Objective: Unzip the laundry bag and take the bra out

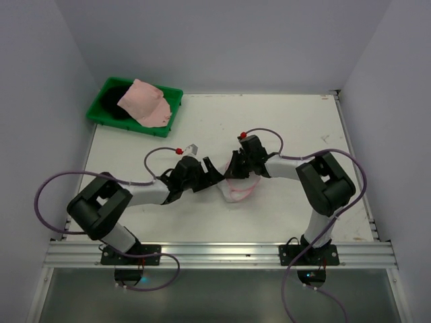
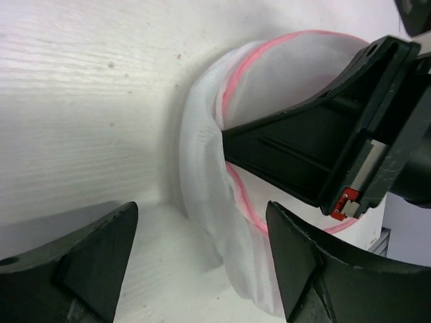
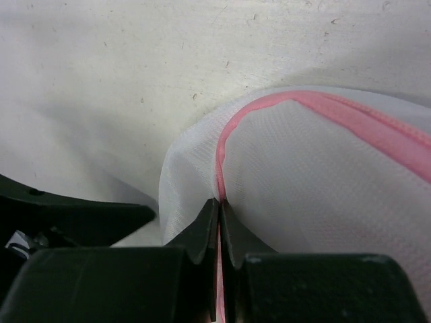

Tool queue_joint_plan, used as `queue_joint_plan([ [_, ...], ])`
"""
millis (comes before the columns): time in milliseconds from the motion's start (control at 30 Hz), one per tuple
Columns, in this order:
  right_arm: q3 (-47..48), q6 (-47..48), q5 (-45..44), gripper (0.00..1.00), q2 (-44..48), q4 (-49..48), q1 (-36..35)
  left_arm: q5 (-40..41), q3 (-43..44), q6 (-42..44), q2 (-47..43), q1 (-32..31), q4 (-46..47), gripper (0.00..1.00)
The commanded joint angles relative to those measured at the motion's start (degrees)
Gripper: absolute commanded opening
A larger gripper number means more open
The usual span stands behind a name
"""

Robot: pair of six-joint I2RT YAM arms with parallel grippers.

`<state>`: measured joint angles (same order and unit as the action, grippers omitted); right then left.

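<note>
The laundry bag (image 1: 239, 190), white mesh with a pink zipper rim, lies mid-table between both arms. My right gripper (image 3: 219, 208) is shut on the bag's pink rim (image 3: 337, 111), pinching the seam between its fingertips. In the top view it (image 1: 237, 173) sits over the bag's upper edge. My left gripper (image 2: 202, 262) stands open just left of the bag (image 2: 215, 202). A fold of mesh lies near its right finger (image 2: 316, 269), and the left finger (image 2: 67, 269) is over bare table. From above, the left gripper (image 1: 210, 168) is beside the bag. The bra is hidden.
A green tray (image 1: 174, 101) stands at the back left corner, holding a pink piece of fabric (image 1: 145, 102) over something black. The right gripper's black finger (image 2: 323, 141) crosses the left wrist view above the bag. Walls close in the table's sides and back.
</note>
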<state>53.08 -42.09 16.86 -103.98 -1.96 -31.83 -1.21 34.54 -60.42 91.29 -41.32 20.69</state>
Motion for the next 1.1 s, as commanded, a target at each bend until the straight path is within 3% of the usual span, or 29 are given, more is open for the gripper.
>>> queue_joint_plan([
  [0, 0.00, 0.69, -0.78, 0.02, 0.62, 0.54, -0.25, 6.13, -1.49, 1.89, -7.85, 1.59, -8.98, 0.82],
  [33, 0.18, 1.04, -1.04, 0.03, 0.97, 0.98, -0.33, 6.66, -1.76, 2.15, -9.44, 2.55, -9.87, 0.89],
  [167, 1.85, 3.32, -1.39, 0.17, 3.87, 4.32, -0.42, 9.21, -1.41, 4.52, -15.60, 4.49, -15.58, 0.99],
  [433, 7.91, 8.77, -5.87, 0.75, 13.79, 16.18, -1.04, 10.97, 1.14, 9.00, -25.54, 10.02, -25.08, 1.00],
  [567, 12.47, 10.53, -7.98, 0.91, 17.14, 21.37, -1.12, 12.20, 3.33, 11.38, -27.21, 11.52, -27.54, 1.00],
  [667, 16.07, 11.67, -10.97, 0.99, 19.16, 25.85, -1.04, 11.59, 5.61, 13.05, -27.04, 12.58, -29.21, 1.00],
  [833, 21.79, 16.50, -20.63, 0.99, 21.36, 32.18, 0.80, 8.52, 10.80, 17.17, -26.33, 18.44, -32.72, 1.00],
  [1067, 20.93, 17.21, -24.68, 0.99, 33.65, 34.56, 16.07, 2.18, 17.83, 24.99, -30.72, 34.01, -40.80, 1.00],
])
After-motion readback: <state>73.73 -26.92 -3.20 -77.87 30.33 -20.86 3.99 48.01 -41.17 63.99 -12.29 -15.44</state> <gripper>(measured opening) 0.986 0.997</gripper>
